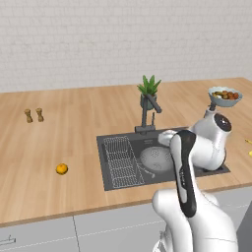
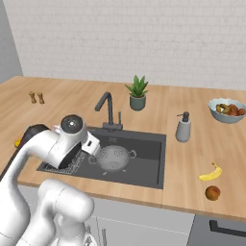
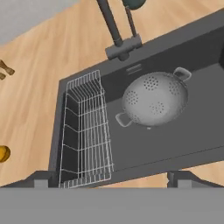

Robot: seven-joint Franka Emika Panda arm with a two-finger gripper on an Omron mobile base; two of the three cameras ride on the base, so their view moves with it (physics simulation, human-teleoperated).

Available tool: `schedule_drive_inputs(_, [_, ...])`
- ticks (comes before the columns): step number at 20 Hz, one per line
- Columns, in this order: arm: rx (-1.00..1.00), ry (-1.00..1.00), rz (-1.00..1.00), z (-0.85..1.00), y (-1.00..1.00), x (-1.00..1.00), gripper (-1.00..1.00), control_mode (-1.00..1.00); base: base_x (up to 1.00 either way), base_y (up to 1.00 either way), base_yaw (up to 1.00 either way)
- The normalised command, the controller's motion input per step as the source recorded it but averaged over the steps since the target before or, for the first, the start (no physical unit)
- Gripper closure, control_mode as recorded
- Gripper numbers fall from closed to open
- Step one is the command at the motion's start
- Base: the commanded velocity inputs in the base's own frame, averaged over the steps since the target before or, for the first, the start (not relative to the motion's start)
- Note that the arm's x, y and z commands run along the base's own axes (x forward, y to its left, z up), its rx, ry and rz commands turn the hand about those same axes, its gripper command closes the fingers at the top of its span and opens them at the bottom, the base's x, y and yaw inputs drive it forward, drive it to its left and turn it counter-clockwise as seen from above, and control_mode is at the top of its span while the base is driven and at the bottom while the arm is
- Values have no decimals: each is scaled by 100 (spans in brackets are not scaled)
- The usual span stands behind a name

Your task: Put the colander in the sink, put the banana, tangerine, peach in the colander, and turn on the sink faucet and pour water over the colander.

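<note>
My hand (image 3: 109,183) hangs spread and empty above the colander (image 3: 154,99), already in the sink (image 3: 175,144). Tangerine (image 1: 61,169) and peach (image 2: 212,192) look alike; I could mix them up.

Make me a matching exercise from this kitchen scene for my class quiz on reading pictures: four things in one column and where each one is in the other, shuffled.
Things:
1. colander
2. tangerine
3. banana
4. potted plant

Places:
A. alone on the counter left of the sink
B. on the counter right of the sink, just behind the peach
C. inside the sink, beside the wire rack
D. on the counter behind the sink, by the sink faucet

Pairs: 1-C, 2-A, 3-B, 4-D
</note>
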Motion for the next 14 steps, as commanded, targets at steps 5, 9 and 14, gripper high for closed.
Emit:
schedule_drive_inputs(5, [-5,12,7,27,100,-41,-100,-100,0,0,0])
schedule_drive_inputs(9, [0,12,1,24,97,-22,-100,-100,0,0,0])
schedule_drive_inputs(14, [-1,17,0,14,98,0,-100,-100,0,0,0])
